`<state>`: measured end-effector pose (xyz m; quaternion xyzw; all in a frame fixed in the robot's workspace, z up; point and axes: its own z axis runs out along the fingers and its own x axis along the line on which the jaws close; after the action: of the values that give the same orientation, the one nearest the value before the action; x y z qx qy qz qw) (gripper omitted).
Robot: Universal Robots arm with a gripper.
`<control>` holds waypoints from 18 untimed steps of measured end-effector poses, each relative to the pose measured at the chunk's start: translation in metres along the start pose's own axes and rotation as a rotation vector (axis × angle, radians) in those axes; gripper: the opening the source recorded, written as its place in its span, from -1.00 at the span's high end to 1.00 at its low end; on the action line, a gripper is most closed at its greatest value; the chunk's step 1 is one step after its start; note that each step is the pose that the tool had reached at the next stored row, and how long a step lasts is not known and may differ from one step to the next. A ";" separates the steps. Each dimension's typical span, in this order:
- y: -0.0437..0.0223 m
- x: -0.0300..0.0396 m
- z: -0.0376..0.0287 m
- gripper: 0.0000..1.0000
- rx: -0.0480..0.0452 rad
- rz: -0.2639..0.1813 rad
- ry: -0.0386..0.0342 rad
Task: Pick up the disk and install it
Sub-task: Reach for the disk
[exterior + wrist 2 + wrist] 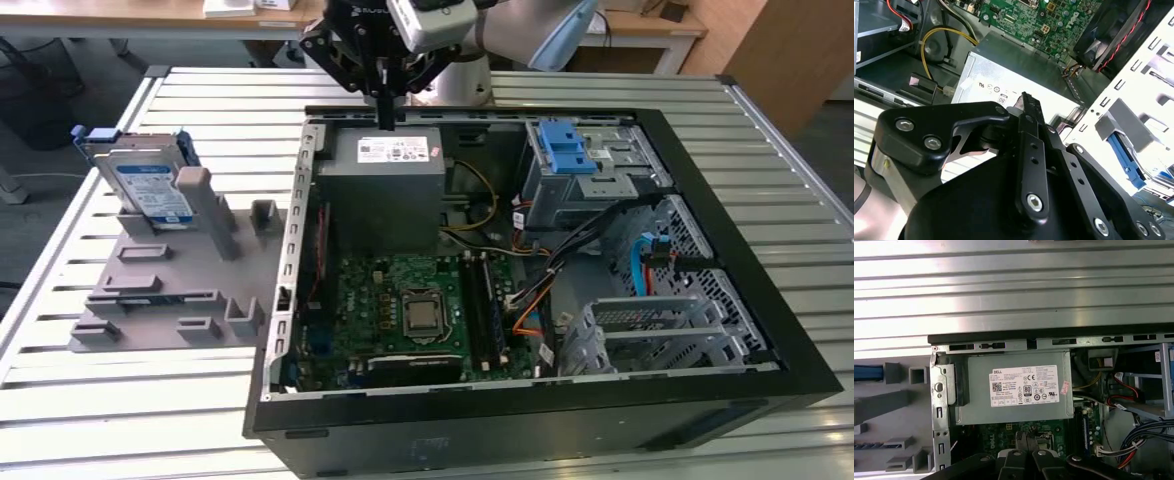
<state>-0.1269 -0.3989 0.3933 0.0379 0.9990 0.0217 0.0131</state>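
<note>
Black gripper (387, 124) | fingers (386, 100) together, pointing down | above power supply (387, 170) | disk (144, 185) apart

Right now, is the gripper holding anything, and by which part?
Nothing is held. The gripper is shut and empty above the power supply; the disk stands untouched in the grey holder at the exterior view's left.

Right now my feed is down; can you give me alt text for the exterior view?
The gripper, shut, hangs above the grey power-supply box at the far end of an open computer case on a slatted table. The disk stands upright in a grey fixture at the exterior view's left, apart from the gripper.
</note>
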 end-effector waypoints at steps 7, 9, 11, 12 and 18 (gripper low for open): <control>-0.0002 0.0028 -0.0001 0.79 0.0000 0.000 0.0000; -0.0003 0.0038 -0.0001 0.79 0.0000 0.000 0.0000; -0.0004 0.0048 -0.0001 0.79 0.0000 0.000 0.0000; -0.0004 0.0053 -0.0001 0.79 0.0000 0.000 0.0000; -0.0007 0.0091 -0.0002 0.79 0.0001 0.000 0.0000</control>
<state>-0.1360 -0.3989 0.3933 0.0379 0.9990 0.0217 0.0131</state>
